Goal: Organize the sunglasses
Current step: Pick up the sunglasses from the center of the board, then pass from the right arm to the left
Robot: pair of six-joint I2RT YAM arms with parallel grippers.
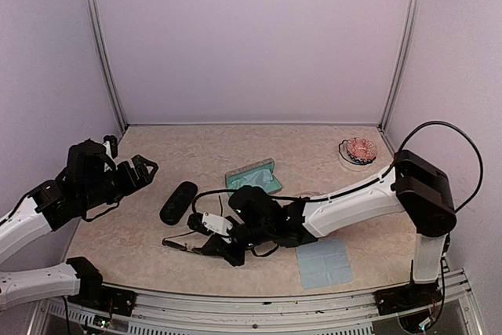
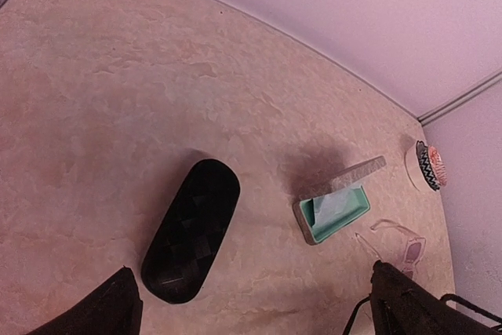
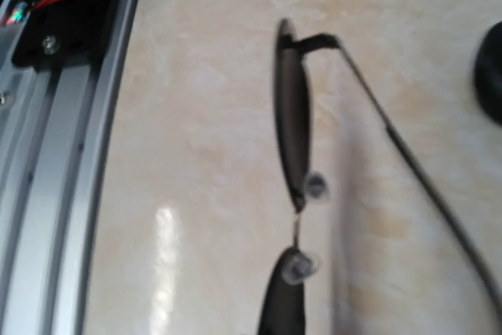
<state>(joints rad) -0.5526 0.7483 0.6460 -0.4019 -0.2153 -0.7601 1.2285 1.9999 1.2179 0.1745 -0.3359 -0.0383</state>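
The dark wire-framed sunglasses (image 1: 182, 244) are near the table's front edge, at the tip of my right gripper (image 1: 210, 242). The right wrist view shows them edge-on and close: one lens (image 3: 292, 111), the nose pads and a thin arm. The second lens runs out at the bottom of that view, and my fingers do not show there. The gripper looks shut on them. The clear pinkish sunglasses (image 2: 401, 242) lie right of the teal-lined case; in the top view my right arm hides them. My left gripper (image 1: 146, 169) is open and empty, above and left of the black oval case (image 1: 179, 202).
The open grey case with teal lining (image 1: 255, 176) stands mid-table, also in the left wrist view (image 2: 336, 208). The black oval case (image 2: 190, 231) lies shut. A blue cloth (image 1: 324, 263) lies front right. A small dish with a red patterned thing (image 1: 358, 151) sits back right. The metal rail (image 3: 63, 154) runs along the front edge.
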